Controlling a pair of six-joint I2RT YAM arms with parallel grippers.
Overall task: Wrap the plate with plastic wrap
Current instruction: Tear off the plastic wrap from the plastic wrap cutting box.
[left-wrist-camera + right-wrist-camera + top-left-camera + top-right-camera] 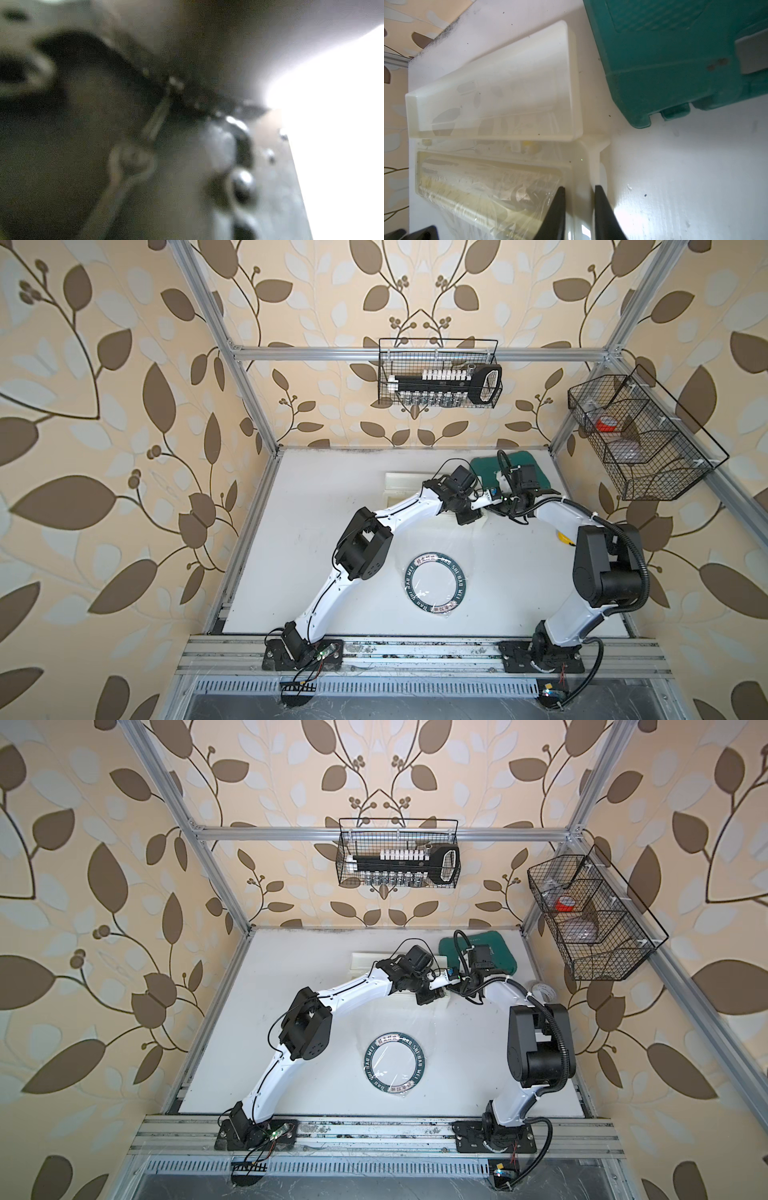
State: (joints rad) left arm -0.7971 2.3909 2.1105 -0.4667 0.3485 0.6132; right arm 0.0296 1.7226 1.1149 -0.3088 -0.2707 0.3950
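The plate [415,568] [372,1052], with a white centre and a dark lettered rim, lies flat on the table in front of both arms. A glinting film of plastic wrap [419,587] seems to lie over it. More plastic wrap [483,199] sits crinkled on the roll inside the long white dispenser box [500,83] [399,483], whose lid stands open. My right gripper [578,187] [480,506] has the box's end wall pinched between its black fingers. My left gripper [467,516] rests on the same end of the box. The left wrist view is dark and blurred, so its jaws do not show.
A green tool case [675,62] [536,464] stands just behind the dispenser's end, close to my right wrist. A clear tape roll [544,990] lies at the table's right edge. Two wire baskets [438,373] [636,435] hang on the back and right frame.
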